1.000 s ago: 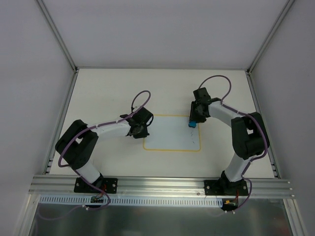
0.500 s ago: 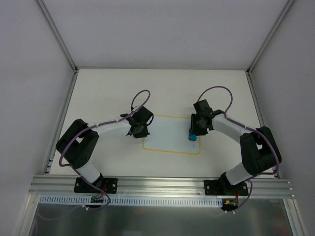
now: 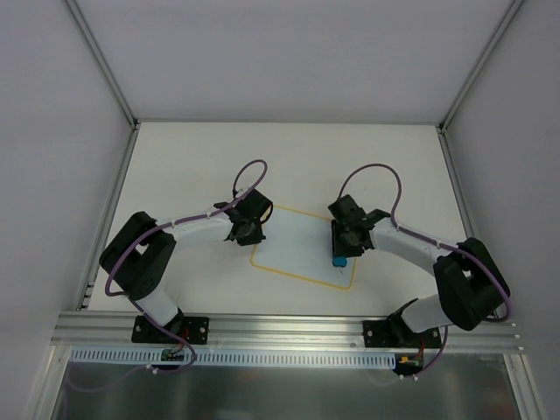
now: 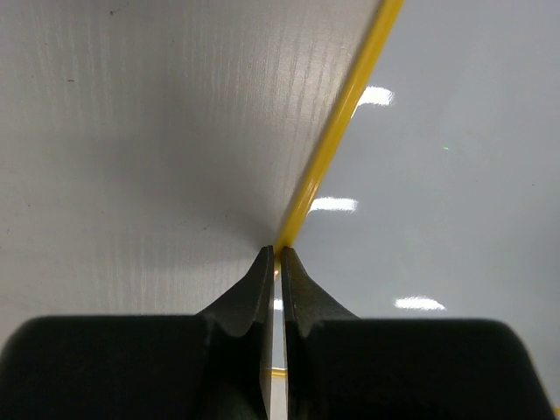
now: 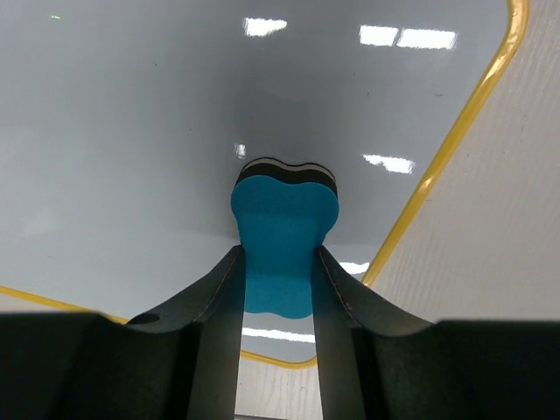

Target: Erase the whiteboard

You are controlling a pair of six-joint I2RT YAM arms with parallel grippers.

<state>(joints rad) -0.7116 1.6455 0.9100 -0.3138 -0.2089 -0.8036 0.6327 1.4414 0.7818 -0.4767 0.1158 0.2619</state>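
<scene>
Nearest you, the ribbed aluminium rail (image 3: 289,328) spans the front edge with both arm bases bolted to it; past it a narrow band of the cream matte table (image 3: 210,293) separates the rail from the small flat white whiteboard (image 3: 293,245) with rounded corners and a thin yellow border (image 4: 337,140); the whiteboard lies near the middle of the table between the two arms, skewed so that its near edge slants towards the right base. Your right gripper (image 3: 341,249) stands over the board's right part, just inside the border, with its fingers (image 5: 219,297) held narrow and clamped on the waisted blue foam eraser (image 5: 284,219); the eraser's dark felt face sits down on the board, and the wrist view shows a rounded corner of the border close on its right and another run of border close behind the fingers. Your left gripper (image 4: 278,258) is closed tight with nothing between its fingers; the tips meet right on the yellow border at the board's left edge, partway along that edge. Beyond the board's far edge a broad stretch of table reaches to the white back wall (image 3: 289,61); wide margins also lie outside each arm, ending at the slanted aluminium posts (image 3: 101,61) and side walls. The board's surface reads as glossy plain white, carrying bright reflections of the lights; whether faint ink remains you cannot tell.
</scene>
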